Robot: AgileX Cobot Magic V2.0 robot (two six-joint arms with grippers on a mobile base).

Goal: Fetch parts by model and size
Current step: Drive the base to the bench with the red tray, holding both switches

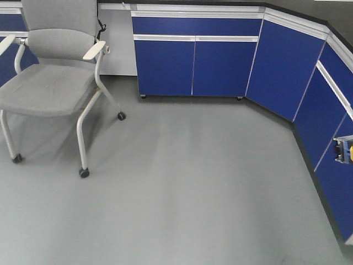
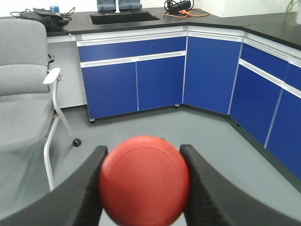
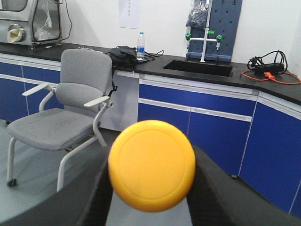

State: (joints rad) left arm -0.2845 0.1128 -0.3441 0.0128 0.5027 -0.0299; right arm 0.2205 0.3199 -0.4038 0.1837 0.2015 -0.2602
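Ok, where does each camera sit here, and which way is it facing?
Exterior front: on the robot's front, facing the grey floor, chair and blue cabinets; no arm clearly shows.
Left wrist: behind the left gripper, shut on the red-capped switch, facing the cabinets.
Right wrist: behind the right gripper, shut on the yellow-capped switch, facing the sink counter.
All three share the chair and cabinets.

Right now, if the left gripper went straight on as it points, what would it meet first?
Left gripper, holding the red-capped switch: probably the blue cabinet doors, across bare floor; depth unclear.
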